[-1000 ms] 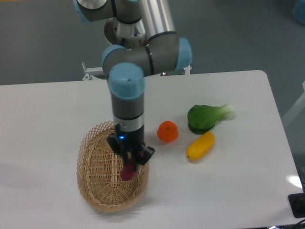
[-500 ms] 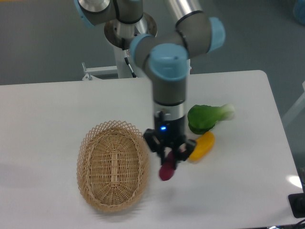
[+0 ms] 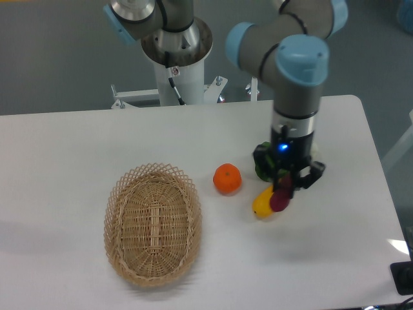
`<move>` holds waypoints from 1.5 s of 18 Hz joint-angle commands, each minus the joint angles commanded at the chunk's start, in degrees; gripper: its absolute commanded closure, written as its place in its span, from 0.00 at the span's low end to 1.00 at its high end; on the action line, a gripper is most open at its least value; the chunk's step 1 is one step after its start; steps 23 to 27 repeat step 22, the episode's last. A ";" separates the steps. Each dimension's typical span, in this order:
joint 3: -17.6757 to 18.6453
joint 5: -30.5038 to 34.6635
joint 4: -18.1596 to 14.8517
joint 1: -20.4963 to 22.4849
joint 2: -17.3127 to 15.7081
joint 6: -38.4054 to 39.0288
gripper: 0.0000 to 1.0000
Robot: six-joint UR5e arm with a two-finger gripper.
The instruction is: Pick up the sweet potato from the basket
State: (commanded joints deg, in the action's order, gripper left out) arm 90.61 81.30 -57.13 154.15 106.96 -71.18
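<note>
The reddish-purple sweet potato [image 3: 279, 201] hangs in the air at centre right, held by my gripper [image 3: 282, 191], which is shut on its upper end. It sits in front of the yellow vegetable [image 3: 262, 204] and well to the right of the basket. The tan wicker basket [image 3: 153, 223] rests on the table at lower left and nothing shows inside it.
A round orange fruit [image 3: 227, 179] lies between the basket and my gripper. A green leafy vegetable [image 3: 261, 165] is mostly hidden behind the gripper body. The table's right edge is near, with a dark object [image 3: 402, 278] at the lower right corner.
My gripper carried the sweet potato up out of the basket and rightward across the table, from above the basket to beside the yellow vegetable.
</note>
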 joint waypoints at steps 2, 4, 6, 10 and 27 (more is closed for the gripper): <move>-0.09 0.09 0.17 1.14 0.52 -1.76 0.64; -0.70 0.18 0.26 1.59 1.66 -3.08 0.64; -0.97 0.44 0.70 2.64 2.63 -4.23 0.64; -1.58 0.62 0.88 3.43 3.69 -5.63 0.64; -1.93 0.53 0.70 3.17 4.40 -5.29 0.64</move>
